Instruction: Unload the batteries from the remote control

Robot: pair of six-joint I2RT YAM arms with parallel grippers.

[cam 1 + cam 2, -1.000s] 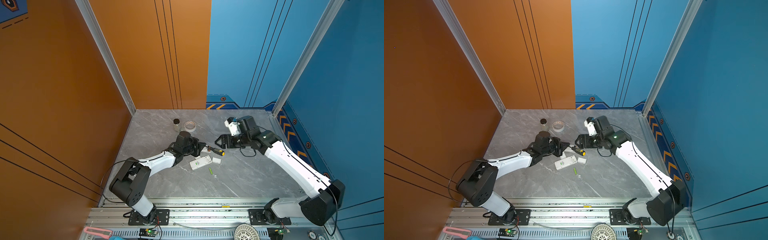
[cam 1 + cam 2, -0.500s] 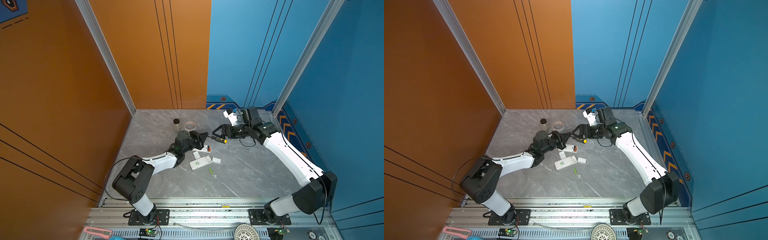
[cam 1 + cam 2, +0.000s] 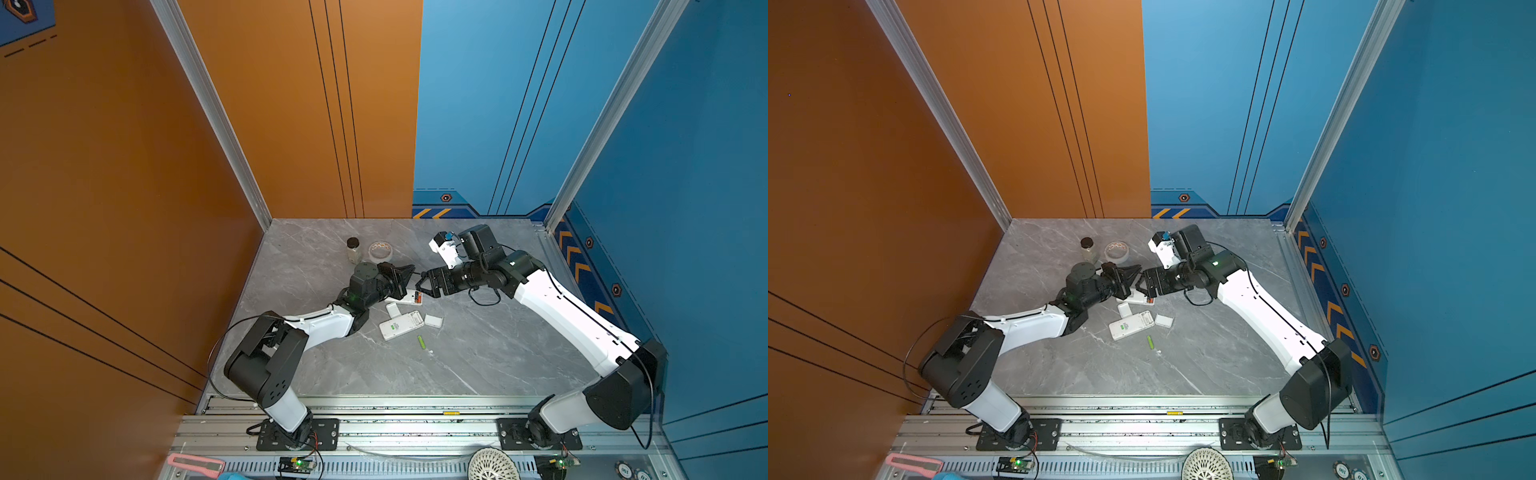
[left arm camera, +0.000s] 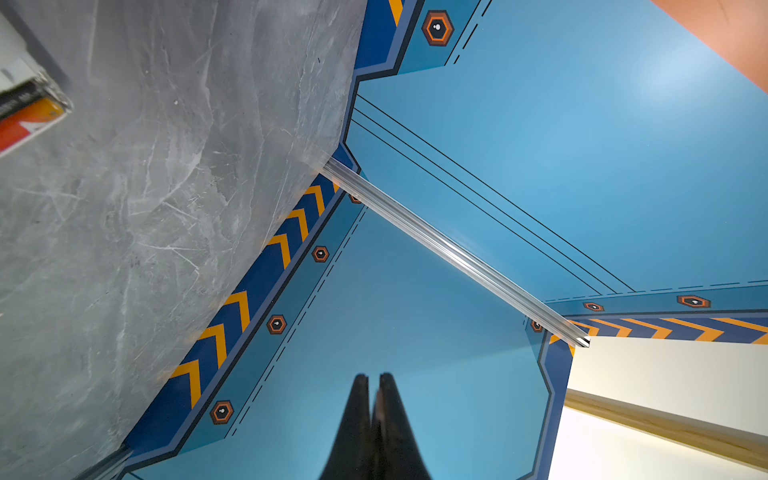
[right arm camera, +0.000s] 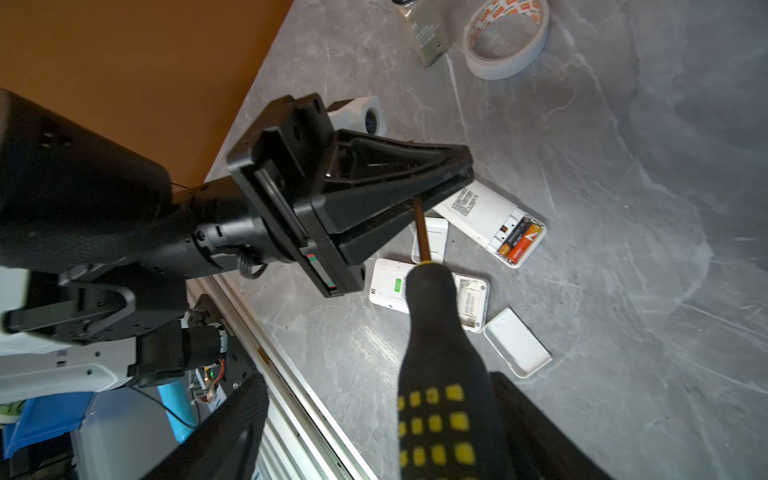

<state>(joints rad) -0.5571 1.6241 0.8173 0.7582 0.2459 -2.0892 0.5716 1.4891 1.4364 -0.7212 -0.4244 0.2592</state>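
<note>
2 states: left jaws pressed shut, right jaws spread wide around the screwdriver (image 5: pixel 440 332), seemingly unclamped.

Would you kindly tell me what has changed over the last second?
The left gripper rose and swung toward the back wall, shut, apparently lifting the screwdriver by its shaft. The right gripper followed, open around the handle. Unmoved: the remotes, the loose covers, the green battery on the table, and the orange-red battery in its compartment.
</note>
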